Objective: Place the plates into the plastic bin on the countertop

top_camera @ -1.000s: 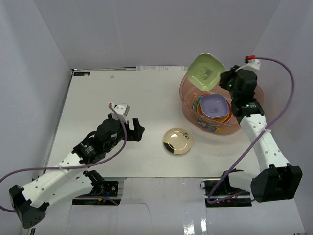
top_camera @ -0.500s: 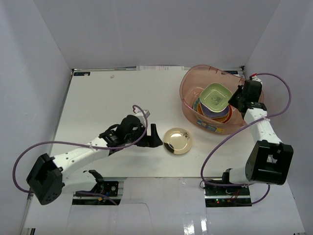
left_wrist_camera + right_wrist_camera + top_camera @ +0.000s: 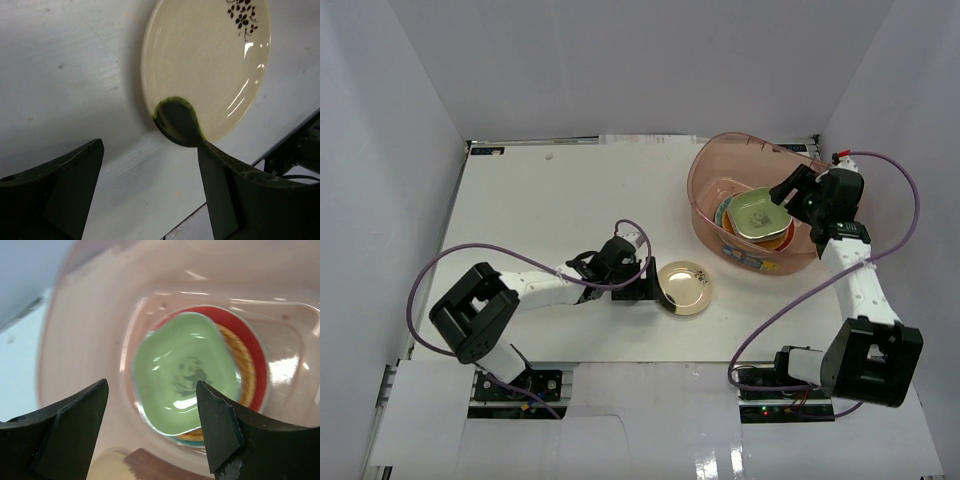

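Since a second earlier, the green plate had come down from above the rim and lay on top of the stack inside the plastic bin. The right hand had let it go. The left arm had stretched out low across the worktop toward the gold plate.

The bin, a translucent pinkish-brown oval tub with a raised rim, stood at about 2 o'clock on the matte white worktop. A printed label showed on its near wall. In the right wrist view the green plate was squarish with rounded corners, glossy, with a faint dark motif at its centre. Under it showed an orange woven plate and the smooth rim of a red plate. The right hand hung over the bin's 3 o'clock side with its dark jaws spread wide and nothing between them.

The gold plate lay alone outside the bin, just toward 5 o'clock from the worktop's centre. It was round, shallow and shiny. In the left wrist view the gold plate looked pale and glazed, with a dark flower sprig near its far rim and a dark rounded patch on its near rim. The left hand sat at the plate's 9 o'clock edge, jaws apart and gripping nothing, with the near rim just ahead of the gap. Whether a finger touched the rim could not be told.
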You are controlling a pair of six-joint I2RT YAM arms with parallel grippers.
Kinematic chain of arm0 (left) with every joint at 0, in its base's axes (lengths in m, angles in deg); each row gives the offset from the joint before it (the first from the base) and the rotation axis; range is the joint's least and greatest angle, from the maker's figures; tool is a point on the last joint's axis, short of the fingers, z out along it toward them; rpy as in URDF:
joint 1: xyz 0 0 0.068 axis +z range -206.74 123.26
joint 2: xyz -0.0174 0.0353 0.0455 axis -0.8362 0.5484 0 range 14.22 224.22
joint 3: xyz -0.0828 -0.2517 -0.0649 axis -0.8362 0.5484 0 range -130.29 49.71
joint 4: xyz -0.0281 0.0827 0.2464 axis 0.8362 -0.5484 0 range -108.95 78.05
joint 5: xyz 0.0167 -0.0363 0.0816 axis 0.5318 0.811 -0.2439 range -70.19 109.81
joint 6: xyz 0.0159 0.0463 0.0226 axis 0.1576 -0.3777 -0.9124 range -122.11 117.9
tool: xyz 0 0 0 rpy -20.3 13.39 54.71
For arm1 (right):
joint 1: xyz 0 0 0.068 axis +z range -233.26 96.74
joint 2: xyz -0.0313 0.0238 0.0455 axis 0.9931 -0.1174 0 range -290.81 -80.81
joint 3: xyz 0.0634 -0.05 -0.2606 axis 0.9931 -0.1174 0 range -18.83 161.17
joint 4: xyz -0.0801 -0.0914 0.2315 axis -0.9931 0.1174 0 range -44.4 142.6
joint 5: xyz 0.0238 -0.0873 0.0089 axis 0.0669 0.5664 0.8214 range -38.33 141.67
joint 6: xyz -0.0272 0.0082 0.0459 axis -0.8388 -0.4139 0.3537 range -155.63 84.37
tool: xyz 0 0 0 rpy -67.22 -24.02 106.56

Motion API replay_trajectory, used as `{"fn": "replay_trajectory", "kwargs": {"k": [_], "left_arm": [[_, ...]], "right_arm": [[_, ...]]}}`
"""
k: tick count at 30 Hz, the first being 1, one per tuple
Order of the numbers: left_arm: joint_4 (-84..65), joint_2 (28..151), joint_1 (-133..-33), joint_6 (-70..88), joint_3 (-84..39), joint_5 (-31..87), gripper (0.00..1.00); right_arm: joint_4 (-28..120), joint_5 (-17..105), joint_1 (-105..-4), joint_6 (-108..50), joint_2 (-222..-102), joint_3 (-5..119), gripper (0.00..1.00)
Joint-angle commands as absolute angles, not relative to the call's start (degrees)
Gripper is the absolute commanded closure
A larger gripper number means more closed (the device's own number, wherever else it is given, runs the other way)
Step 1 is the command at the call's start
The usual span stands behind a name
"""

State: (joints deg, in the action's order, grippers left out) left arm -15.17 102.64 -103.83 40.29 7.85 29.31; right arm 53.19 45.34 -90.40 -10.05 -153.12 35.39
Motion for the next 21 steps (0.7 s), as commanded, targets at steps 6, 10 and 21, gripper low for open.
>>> {"fn": "replay_trajectory", "kwargs": {"k": [6,10,21], "left_arm": [[-7.2,111.9,-104.3,41.0,3.0,24.4,0.24],[-5.8,114.2,-104.3,41.2,2.8,23.2,0.50],[-8.9,101.0,-104.2,39.3,10.6,17.2,1.00]], "right_arm": [[43.0,41.5,-71.6,-8.4,-139.4,27.9,0.25],[41.8,39.4,-66.2,-7.9,-136.4,23.1,0.27],[50.1,27.9,-59.4,-16.6,-134.4,17.2,0.12]]}}
